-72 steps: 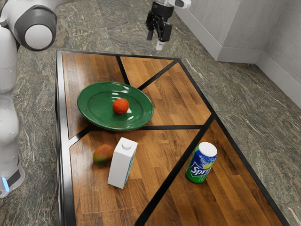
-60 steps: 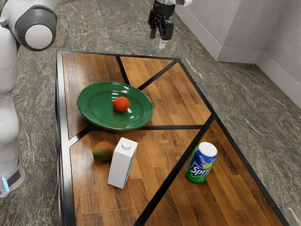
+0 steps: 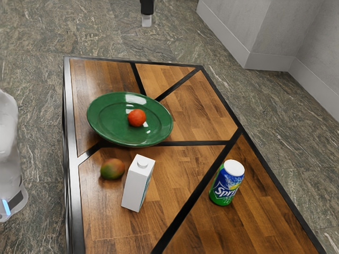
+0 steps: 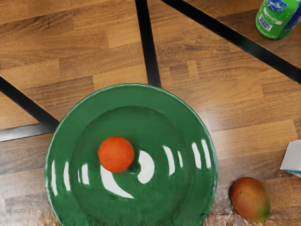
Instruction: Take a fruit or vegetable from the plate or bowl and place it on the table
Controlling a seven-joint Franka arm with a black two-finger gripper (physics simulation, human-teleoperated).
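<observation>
High at the exterior view's top edge, my gripper [image 3: 146,14] is partly cut off, well above the table and apart from everything on it. An orange fruit [image 3: 136,117] rests inside the green plate [image 3: 100,119]. A red-green mango [image 3: 112,169] lies on the wooden table [image 3: 185,164], outside the plate and beside the carton. From the wrist camera, the orange fruit [image 4: 116,154] sits off the middle of the green plate [image 4: 127,96], and the mango [image 4: 250,199] lies just past its rim.
A white carton [image 3: 137,182] stands close to the mango, and its corner [image 4: 292,157] appears in the wrist view. The Sprite can [image 3: 226,182] stands farther toward the exterior view's right. Black strips cross the tabletop.
My gripper has moved up and toward the exterior view's left. The mango has shifted slightly the same way, a little farther from the carton. The orange fruit has barely shifted on the plate.
</observation>
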